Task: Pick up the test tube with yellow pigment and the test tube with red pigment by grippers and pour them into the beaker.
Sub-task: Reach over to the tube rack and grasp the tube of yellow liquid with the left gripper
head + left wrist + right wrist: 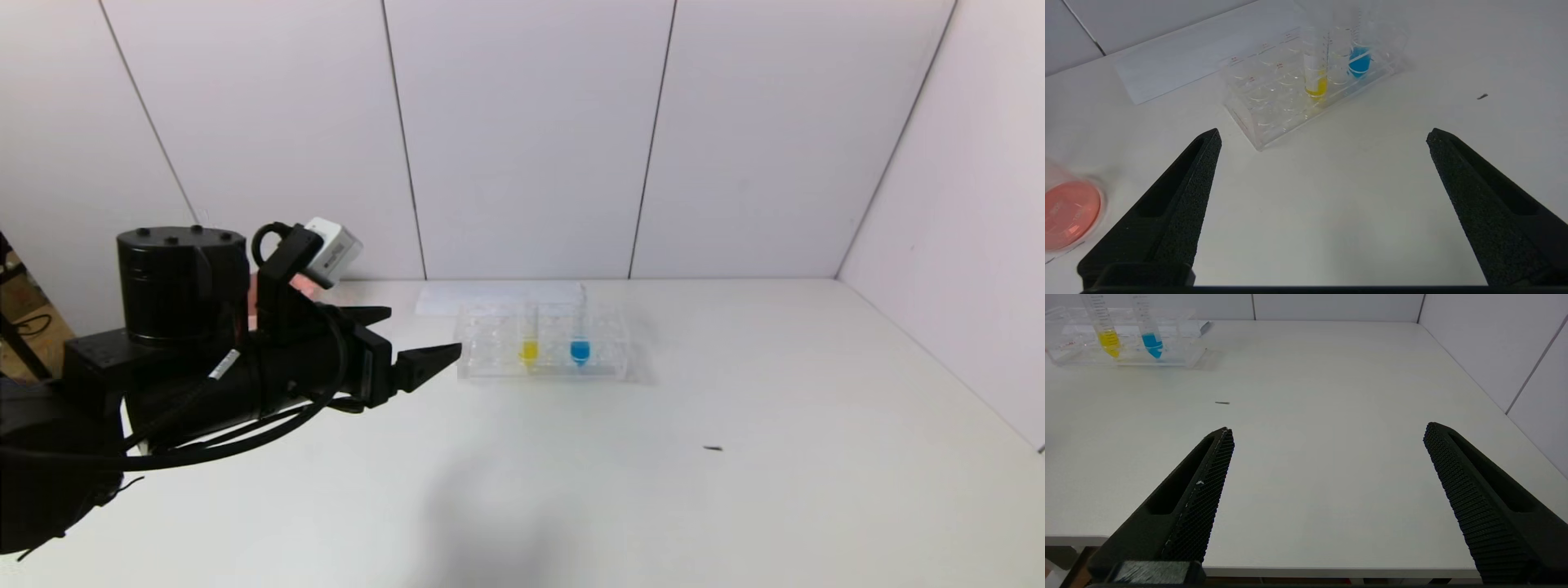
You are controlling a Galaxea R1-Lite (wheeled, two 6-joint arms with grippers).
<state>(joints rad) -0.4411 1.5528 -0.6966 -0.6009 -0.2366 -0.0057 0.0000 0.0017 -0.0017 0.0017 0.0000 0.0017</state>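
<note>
The test tube with yellow pigment (529,347) (1316,77) (1108,339) stands upright in a clear rack (490,359) (1265,106). My left gripper (423,331) (1323,132) hovers just left of the rack, pointing at it, open and empty. A clear round vessel with pink-red in its bottom (1069,212), apparently the beaker, sits beside the left gripper; in the head view the arm mostly hides it. The test tube with red pigment is out of view. My right gripper (1329,428) is open and empty over the table's front edge.
A tube with blue liquid (580,349) (1359,61) (1152,341) stands in the rack right of the yellow one. A white paper sheet (457,298) (1180,61) lies behind the rack. A small dark speck (713,448) lies on the white table. Walls close the back and right.
</note>
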